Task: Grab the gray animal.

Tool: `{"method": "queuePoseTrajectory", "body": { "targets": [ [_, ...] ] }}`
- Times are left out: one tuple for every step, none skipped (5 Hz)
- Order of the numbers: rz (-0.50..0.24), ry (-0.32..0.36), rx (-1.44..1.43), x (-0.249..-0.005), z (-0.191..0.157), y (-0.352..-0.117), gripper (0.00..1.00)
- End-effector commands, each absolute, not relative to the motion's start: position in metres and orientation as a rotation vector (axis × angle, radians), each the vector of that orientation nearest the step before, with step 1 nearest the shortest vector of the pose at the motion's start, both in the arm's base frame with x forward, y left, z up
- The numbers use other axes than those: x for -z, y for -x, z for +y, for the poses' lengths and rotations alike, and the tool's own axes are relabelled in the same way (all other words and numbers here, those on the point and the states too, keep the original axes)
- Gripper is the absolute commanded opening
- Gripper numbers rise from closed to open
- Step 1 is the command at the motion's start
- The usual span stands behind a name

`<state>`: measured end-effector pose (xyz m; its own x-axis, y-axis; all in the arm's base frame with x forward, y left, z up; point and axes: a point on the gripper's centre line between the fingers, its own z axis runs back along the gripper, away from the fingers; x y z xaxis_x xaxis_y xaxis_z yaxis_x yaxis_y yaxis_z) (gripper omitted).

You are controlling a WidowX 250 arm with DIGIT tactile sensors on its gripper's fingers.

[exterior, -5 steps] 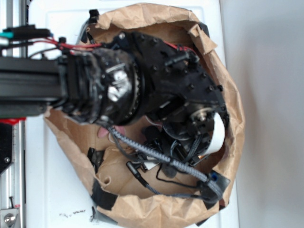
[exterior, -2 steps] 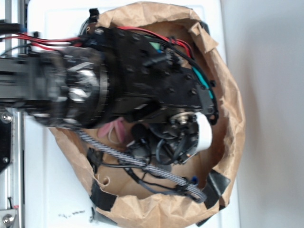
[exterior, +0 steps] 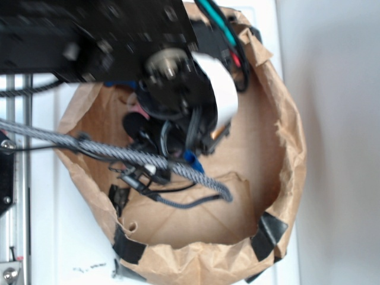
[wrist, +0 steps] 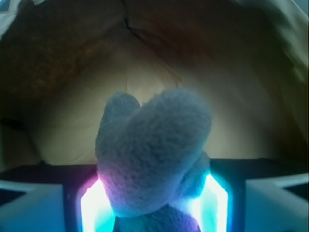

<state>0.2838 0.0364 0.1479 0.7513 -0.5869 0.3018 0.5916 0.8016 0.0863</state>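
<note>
Holding the gray animal [wrist: 153, 154] pinched between the 2 glowing fingers [wrist: 94, 208], with the gripper [wrist: 153, 212] clamped on the plush from both sides. Seen from the wrist: fuzzy gray body filling the centre, the left pad lit pink-cyan, the right one cyan, brown paper wall beyond.

From the outside view, moving left to right: white table [exterior: 44, 237] at the edge, then the braided cable [exterior: 119, 155] slung across the paper bag [exterior: 285, 172], then the black arm [exterior: 119, 41] blurred over the bag's upper left, then bare brown floor toward the right rim. Toy itself hard to pick out here under the wrist; a pink scrap at the arm's lower edge, too small to name.

Judged as the lift stage, grasp made. Best done by keeping the squeeze steady, rising straight up, clearing the crumpled rim, and avoiding a snag of the cable on the bag's edge. Soft plush, so likely to slip if the pinch loosens.
</note>
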Motion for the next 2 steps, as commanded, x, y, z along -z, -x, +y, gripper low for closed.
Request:
{"method": "queuePoseTrajectory", "body": {
  "targets": [
    [-0.286,-0.013,0.352,-0.2097,0.0356,-0.2667,0.00],
    [-0.240,0.029,0.320,-0.2093,0.0345,-0.2650,0.00]
  ]
}}
